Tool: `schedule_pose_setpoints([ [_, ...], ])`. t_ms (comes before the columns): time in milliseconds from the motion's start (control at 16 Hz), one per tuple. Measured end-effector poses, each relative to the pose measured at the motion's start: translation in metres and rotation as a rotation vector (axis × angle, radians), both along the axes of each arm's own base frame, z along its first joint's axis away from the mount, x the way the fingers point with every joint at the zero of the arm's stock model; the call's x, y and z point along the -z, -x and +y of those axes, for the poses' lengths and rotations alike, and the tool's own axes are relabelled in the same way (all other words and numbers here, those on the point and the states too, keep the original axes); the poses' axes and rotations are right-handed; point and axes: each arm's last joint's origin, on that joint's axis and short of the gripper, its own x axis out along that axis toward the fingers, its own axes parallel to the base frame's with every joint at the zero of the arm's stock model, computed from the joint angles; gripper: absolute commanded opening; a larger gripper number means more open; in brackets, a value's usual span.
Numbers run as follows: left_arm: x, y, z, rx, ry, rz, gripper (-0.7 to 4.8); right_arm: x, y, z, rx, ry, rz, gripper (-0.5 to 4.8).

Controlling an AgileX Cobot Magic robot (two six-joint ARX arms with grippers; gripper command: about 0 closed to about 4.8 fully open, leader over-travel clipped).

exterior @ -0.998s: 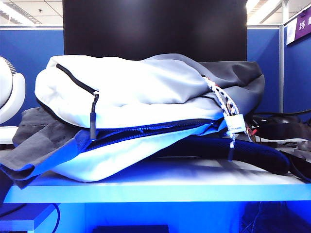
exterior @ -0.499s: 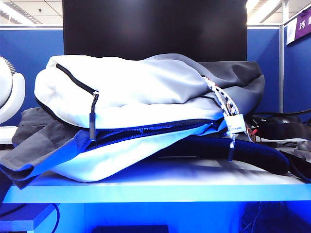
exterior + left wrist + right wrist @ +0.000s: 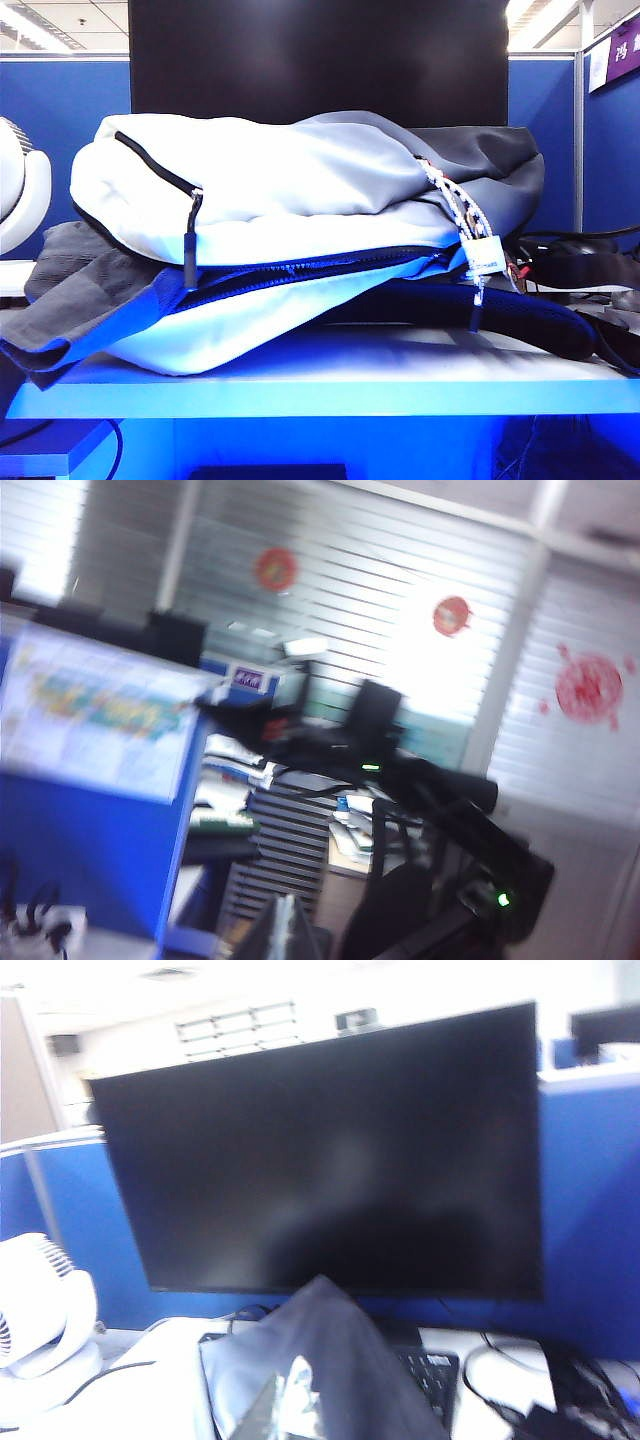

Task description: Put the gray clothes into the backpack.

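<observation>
Left gripper (image 3: 285, 930): only a blurred gray tip shows at the edge of its wrist view, jaws closed, nothing held. It's raised and aimed out at the office: a blue partition (image 3: 90, 850) with a map-like poster (image 3: 100, 715), a second robot arm (image 3: 420, 810) with a green light, window blinds (image 3: 400, 600) with red stickers. No backpack or clothes in that view.

Exterior view, left to right: a white fan (image 3: 20, 195) at the far left edge. Next, the gray clothes (image 3: 85, 290), wrinkled, hanging out of the left end of the backpack (image 3: 270, 190) and drooping over the table (image 3: 330, 385) edge (partly in, partly out; how much is inside can't be told). The backpack lies on its side on the table, main zipper gaping along its length, a black zipper pull (image 3: 191, 245) hanging at the left. Behind it, a black monitor (image 3: 320, 55). Toward the right, a white braided cord (image 3: 455, 205) with a tag (image 3: 485, 255), then the dark gray end and black straps (image 3: 575, 265) trailing off right. Neither arm shows in this view.

Right gripper (image 3: 285, 1405): tip barely visible and blurred, jaws closed, empty. It sits raised over the backpack (image 3: 330, 1360), facing the monitor (image 3: 330, 1160), fan (image 3: 40, 1305) off to one side.
</observation>
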Motion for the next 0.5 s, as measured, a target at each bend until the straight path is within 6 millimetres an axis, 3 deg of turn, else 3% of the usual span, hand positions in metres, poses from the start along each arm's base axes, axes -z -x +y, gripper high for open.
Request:
schedule_pose_setpoints([
  [62, -0.004, 0.024, 0.003, -0.016, 0.0, -0.086, -0.04, 0.001, 0.005, -0.002, 0.012, -0.014, 0.009, -0.05],
  [187, 0.004, 0.047, 0.006, -0.105, -0.003, -0.097, -0.04, 0.004, 0.012, -0.006, 0.026, -0.018, 0.029, -0.05],
  [374, 0.044, 0.074, 0.017, -0.603, 0.027, 0.027, -0.04, 0.007, 0.022, -0.01, 0.059, -0.023, 0.033, -0.05],
  [499, 0.073, 0.078, 0.024, -0.9, -0.09, 0.145, -0.04, 0.01, 0.021, -0.01, 0.076, 0.009, 0.059, -0.05],
])
